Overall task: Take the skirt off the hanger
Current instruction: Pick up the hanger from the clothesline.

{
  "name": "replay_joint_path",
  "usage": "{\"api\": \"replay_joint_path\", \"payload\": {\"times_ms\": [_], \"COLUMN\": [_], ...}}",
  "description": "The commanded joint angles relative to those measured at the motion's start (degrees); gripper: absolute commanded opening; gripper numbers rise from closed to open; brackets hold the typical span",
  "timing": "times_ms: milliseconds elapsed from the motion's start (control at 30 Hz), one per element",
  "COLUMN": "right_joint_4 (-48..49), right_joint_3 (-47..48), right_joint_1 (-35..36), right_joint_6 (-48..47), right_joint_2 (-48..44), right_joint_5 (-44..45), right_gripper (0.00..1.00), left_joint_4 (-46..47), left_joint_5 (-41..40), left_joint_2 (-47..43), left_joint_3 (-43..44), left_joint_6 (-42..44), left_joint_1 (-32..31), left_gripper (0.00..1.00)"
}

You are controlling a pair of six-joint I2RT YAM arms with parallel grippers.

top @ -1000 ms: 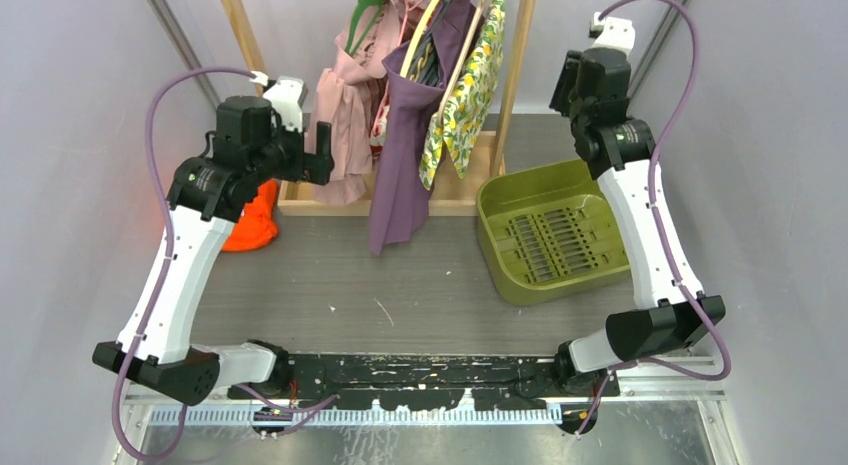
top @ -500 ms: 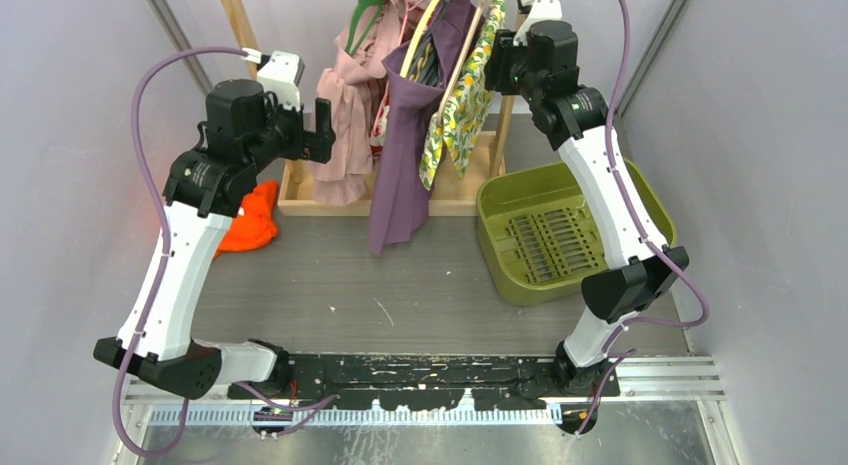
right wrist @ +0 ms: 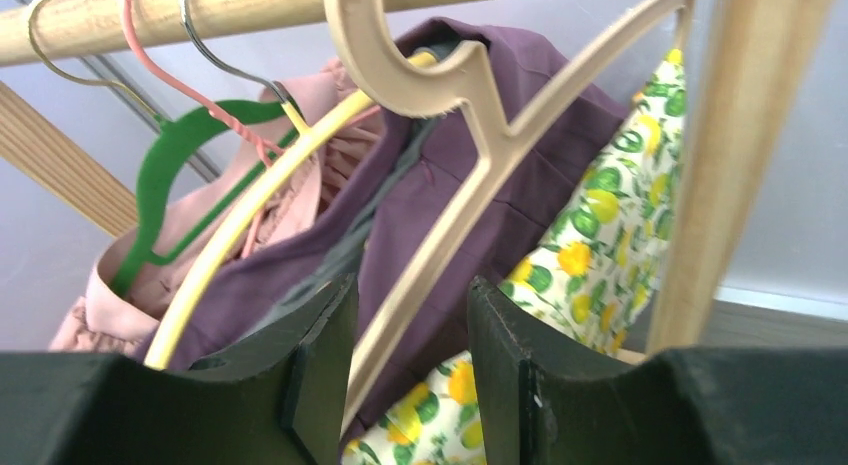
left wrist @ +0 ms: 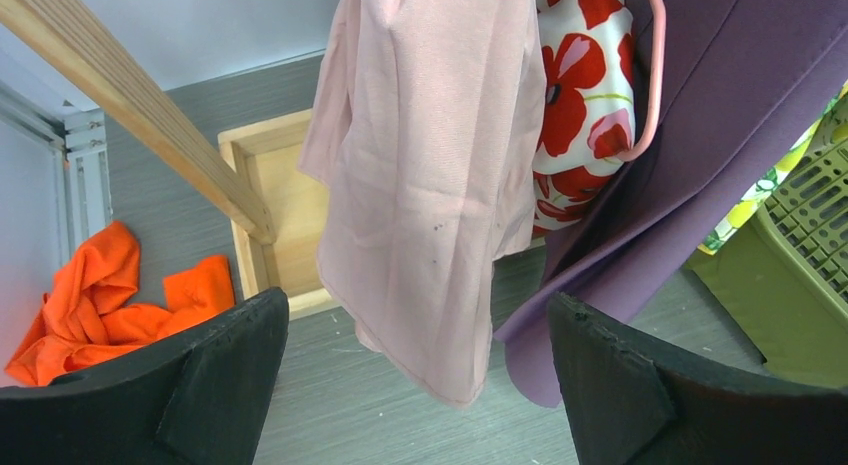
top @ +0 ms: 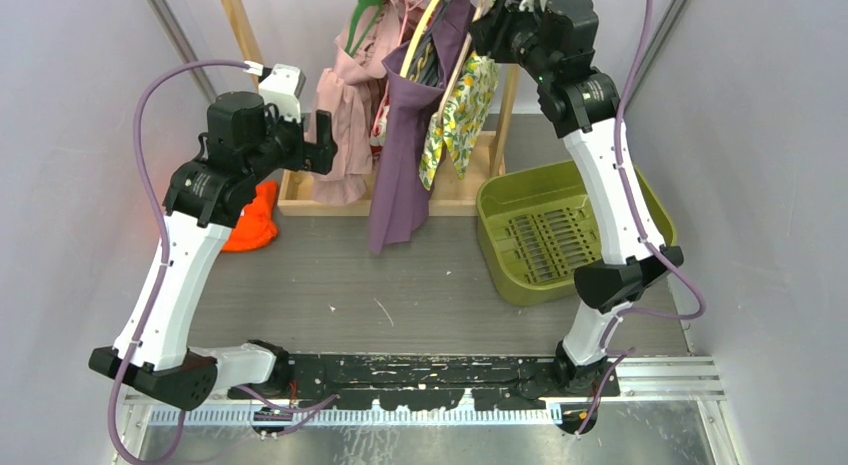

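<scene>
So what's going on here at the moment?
The right gripper is up at the wooden rail, its fingers straddling one arm of the beige hanger without visibly clamping it. The left gripper hovers wide open in front of the pink garment. The purple garment hangs on the rail, not yet removed.

Legend, as I read my remote views:
- Grey bench (top: 420, 285), carrying the rest.
- Wooden tray (left wrist: 290, 205) at the far side, with a slanted post (left wrist: 130, 110) rising from its corner.
- Orange cloth (top: 250, 217), crumpled left of the tray.
- Olive crate (top: 492, 235), slotted floor, just right of the tray.
- Pink garment (left wrist: 430, 185) hanging above the tray, with poppy-print fabric (left wrist: 580, 85) beside it.
</scene>
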Motion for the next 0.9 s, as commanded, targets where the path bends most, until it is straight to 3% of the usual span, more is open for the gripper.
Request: {"api": "replay_joint_path", "payload": {"times_ms": [0,533,867], "right_joint_4": [3.47,6.42,6.06], "right_joint_3": [4.80,8.82,9.40], "right_joint_1": [0.88,1.01,0.97], "right_joint_6": [4.14,4.97,-2.06], "right_joint_2": [4.60,9.99,11.16], "right_joint_5": [-3.92,-0.46,8.54], "right_gripper": [0.50,0.50,0.51], "left_joint_4": [3.43,2.34,2.60], "left_joint_5": [1.43,0.00,-0.10], "left_joint_2": [-1.33,-3.67,-3.82], "left_joint_3": [-0.44,-3.07,-3.88], "left_joint_6": [0.28,1.49,1.22], "left_joint_1": [-0.24,-0.21,-0.21], "left_gripper": [0.99,0.99,0.99]}}
